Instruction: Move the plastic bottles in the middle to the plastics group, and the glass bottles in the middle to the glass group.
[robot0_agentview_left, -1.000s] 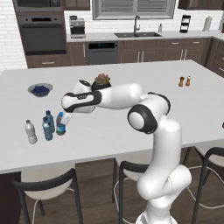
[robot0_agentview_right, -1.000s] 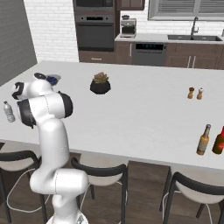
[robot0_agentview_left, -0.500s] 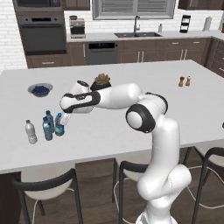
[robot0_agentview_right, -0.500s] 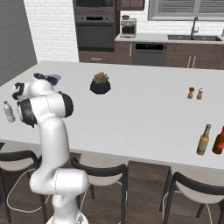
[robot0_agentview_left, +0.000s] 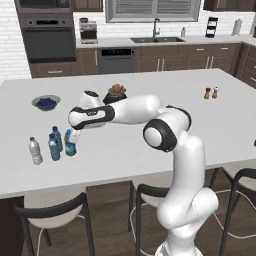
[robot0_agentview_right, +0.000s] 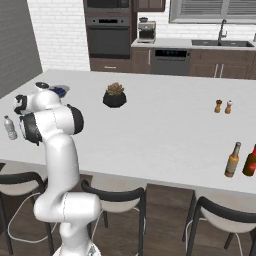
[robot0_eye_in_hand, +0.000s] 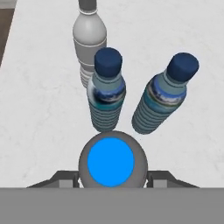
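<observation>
On the white kitchen island, a blue-capped bottle is held clamped in the gripper just beside the plastics group, where its neighbours could be toppled if it is lowered askew.

I see a broad white island counter carrying everything; taking the potted plant as my landmark, a bowl of dark berries sits to its left; nearer the front edge and left of the plant stand a clear whitish bottle and three blue water bottles close together; far right of the plant are two small shakers; well beyond those, near the front edge, stand two brown bottles.
</observation>
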